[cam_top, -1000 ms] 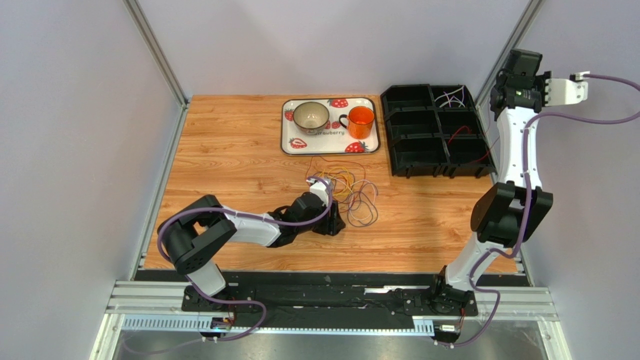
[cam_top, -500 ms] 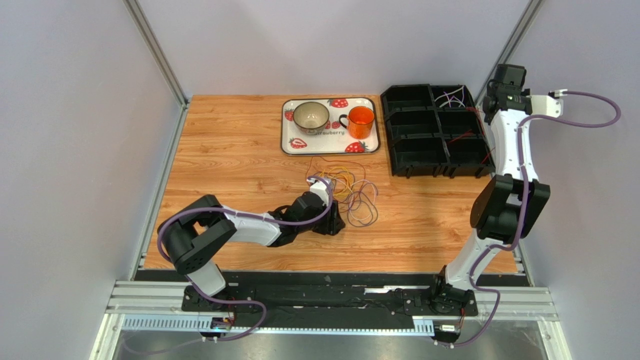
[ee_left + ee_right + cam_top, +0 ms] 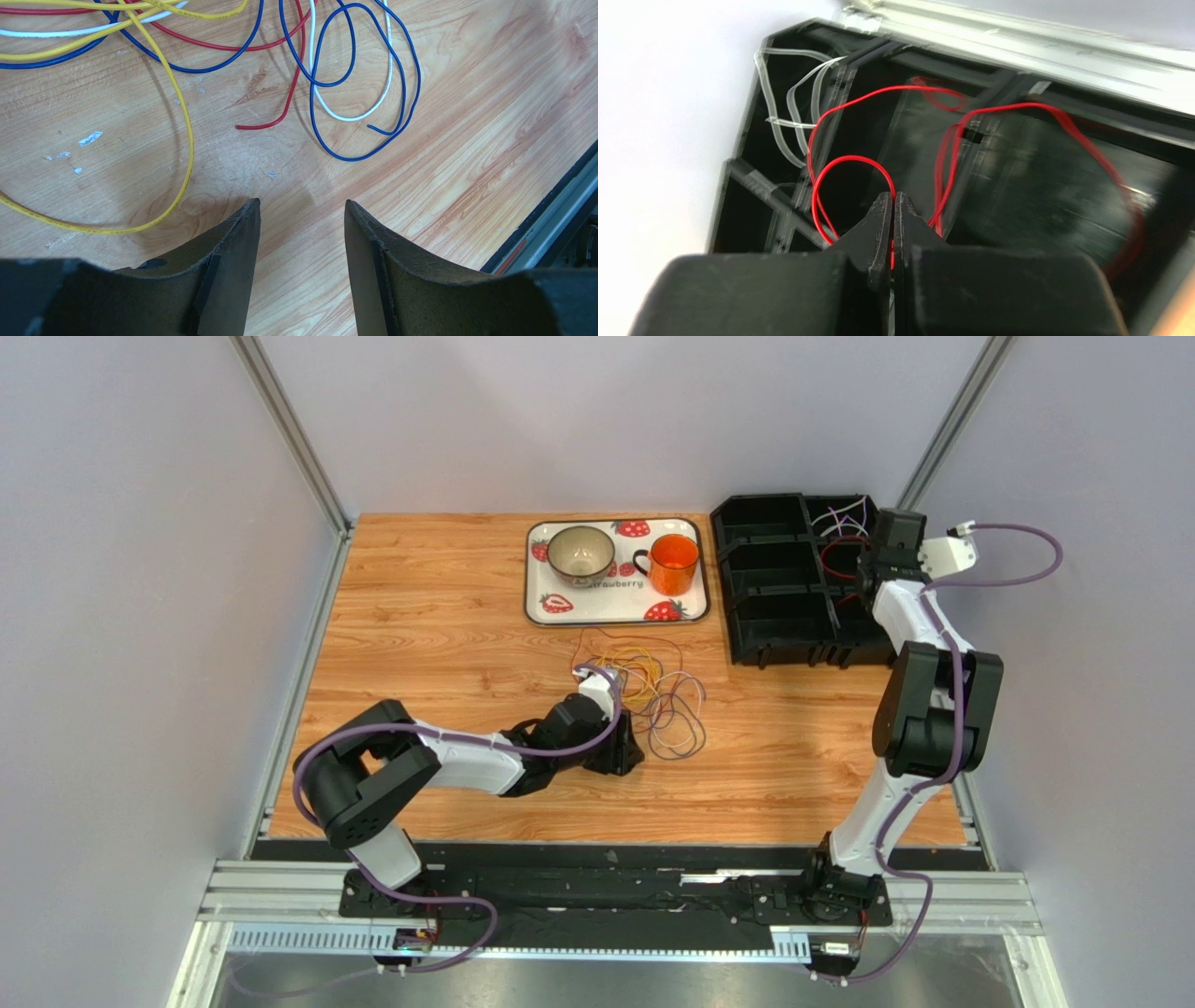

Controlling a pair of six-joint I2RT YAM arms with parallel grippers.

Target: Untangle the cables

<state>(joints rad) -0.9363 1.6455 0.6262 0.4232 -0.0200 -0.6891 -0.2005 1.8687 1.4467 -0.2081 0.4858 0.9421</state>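
Observation:
A tangle of yellow, red, blue and white cables [image 3: 659, 693] lies on the wooden table in the middle. My left gripper [image 3: 620, 751] rests low beside its near edge, open and empty; in the left wrist view [image 3: 300, 204] a yellow cable [image 3: 184, 140] and blue loops [image 3: 365, 84] lie just ahead of it. My right gripper [image 3: 873, 567] is shut on a red cable [image 3: 850, 164], holding it over the black divided bin [image 3: 765, 616]. The red cable loops out above its fingertips [image 3: 882, 210] in the right wrist view [image 3: 893, 198].
The bin [image 3: 759, 189] holds white cables [image 3: 784, 105] in a back compartment. A strawberry tray [image 3: 544, 602] with a bowl [image 3: 579, 550] and an orange mug [image 3: 673, 563] stands at the back middle. Metal frame posts rise at the back corners.
My right arm has swung down and leftward from high outside the right frame to over the bin, carrying the red cable. The left arm has not moved.

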